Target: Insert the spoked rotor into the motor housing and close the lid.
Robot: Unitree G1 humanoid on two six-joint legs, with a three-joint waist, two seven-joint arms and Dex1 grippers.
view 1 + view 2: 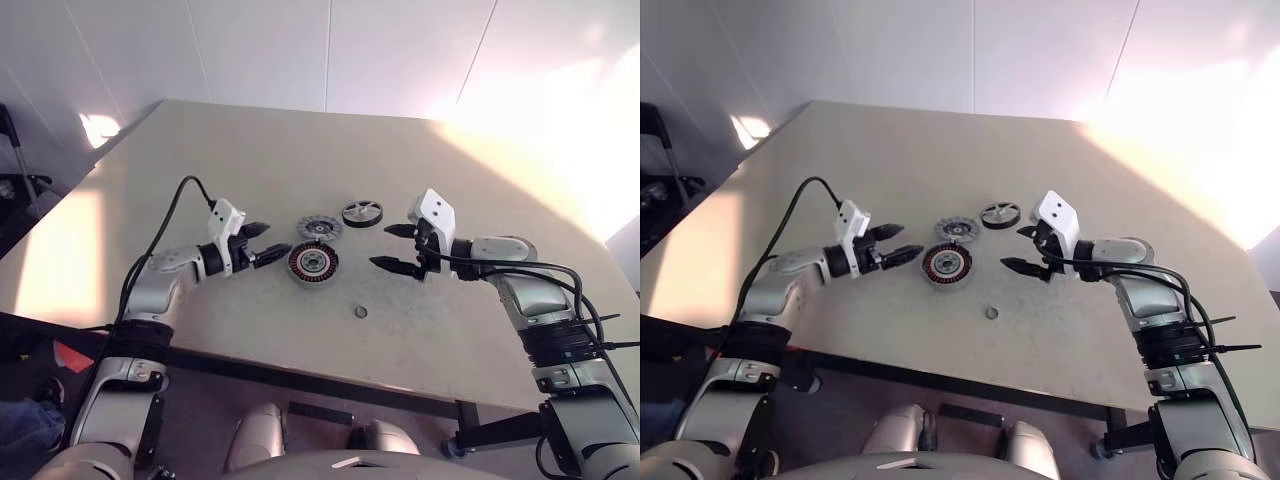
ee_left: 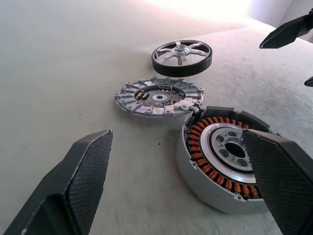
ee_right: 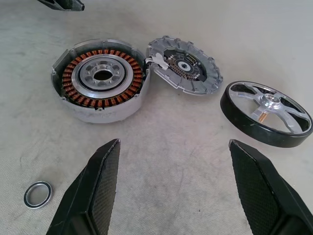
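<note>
Rotor [image 1: 362, 213] lies flat on the table [image 1: 250, 150], far right of the housing [image 1: 313, 262] and beside the lid [image 1: 319, 228]; both grippers, left [image 1: 262, 243] and right [image 1: 393, 247], hang open and empty, so the right should pinch its dark rim squarely, keeping it level.

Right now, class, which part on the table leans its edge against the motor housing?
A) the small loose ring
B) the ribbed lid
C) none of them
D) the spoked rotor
B: the ribbed lid rests its edge on the motor housing, while the spoked rotor and small ring lie apart.
</note>
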